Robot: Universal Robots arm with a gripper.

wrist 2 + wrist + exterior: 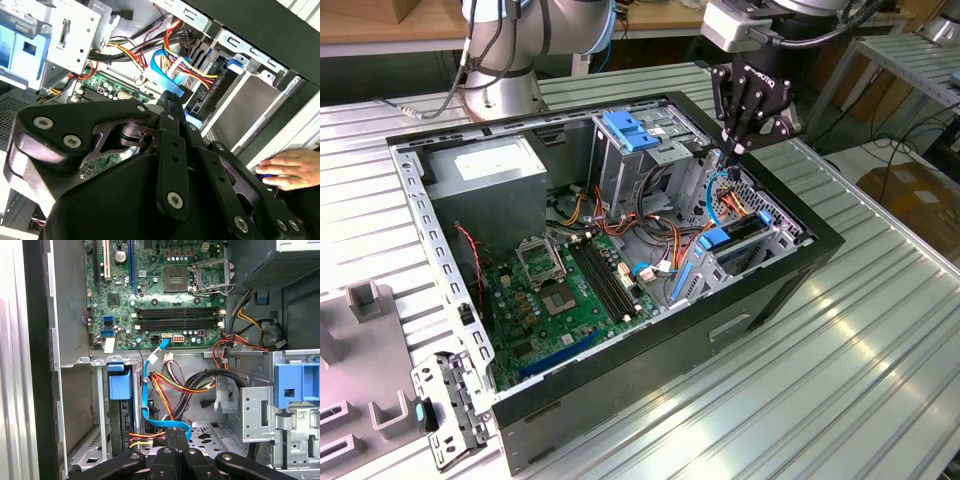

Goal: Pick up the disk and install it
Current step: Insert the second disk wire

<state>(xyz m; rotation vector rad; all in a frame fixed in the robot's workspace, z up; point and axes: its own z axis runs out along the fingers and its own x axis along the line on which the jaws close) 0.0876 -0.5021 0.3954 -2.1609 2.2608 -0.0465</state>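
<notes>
1. Two fingers of the gripper look pressed together in both wrist views, tips meeting with no gap I can make out.
2. They hang inside the open computer case, right by the end of a blue flat cable; I cannot tell whether they pinch it.
3. The disk stands on edge in the drive cage, just beside the fingertips and apart from them.
4. A person's hand is beyond the case edge.
</notes>
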